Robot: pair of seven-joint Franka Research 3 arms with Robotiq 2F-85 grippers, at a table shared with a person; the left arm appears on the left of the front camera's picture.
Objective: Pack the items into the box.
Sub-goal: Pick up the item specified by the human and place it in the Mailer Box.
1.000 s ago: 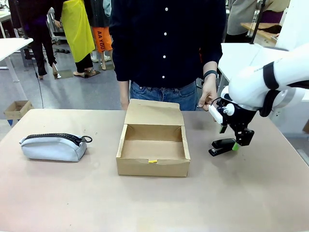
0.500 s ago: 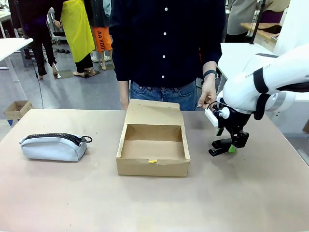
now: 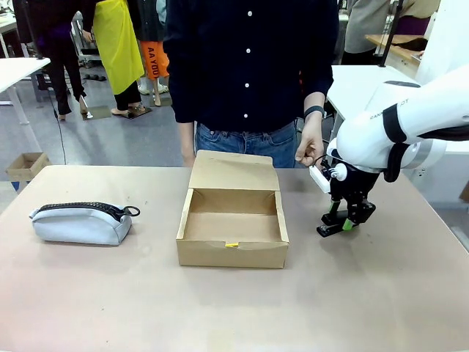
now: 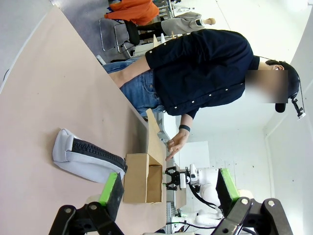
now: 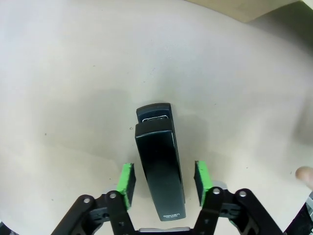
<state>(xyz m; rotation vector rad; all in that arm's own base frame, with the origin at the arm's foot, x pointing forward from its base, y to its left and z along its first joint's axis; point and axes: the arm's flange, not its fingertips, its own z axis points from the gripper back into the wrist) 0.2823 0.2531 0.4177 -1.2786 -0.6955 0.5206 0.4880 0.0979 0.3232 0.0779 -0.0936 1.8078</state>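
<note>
Right fingers point(image 5: 128, 182) are down at the worktop point(image 3: 381, 293) and straddling the stapler point(image 5: 159, 161), one green pad on each flank. From the wrist camera a sliver of worktop shows on each side, so I'd call them spread around it and not pressing on it. The stapler lies flat, and its long axis runs straight out from the wrist between the pads, so the squeeze goes across its narrow width, which is how you'd want it. It sits off the right side of the box point(image 3: 233, 253), near it but not touching, and from the front it lies roughly sideways with one end aimed towards the box. This pick belongs to the right arm. The left fingers point(image 4: 110, 188) are spread wide with nothing between them, well back on the box's other side. The box is open, its lid flap point(image 3: 233, 170) tipped back at the far side. Its right wall stands between the stapler and the inside, so the carry will need a lift over that edge. A speck of yellow point(image 3: 231, 244) shows at the box's near wall, too small to identify. The person's hand point(image 3: 311, 147) hangs past the far right corner of the box, beyond the stapler and close beside the right gripper. The grey pouch point(image 3: 79, 222) lies well away on the box's left.
</note>
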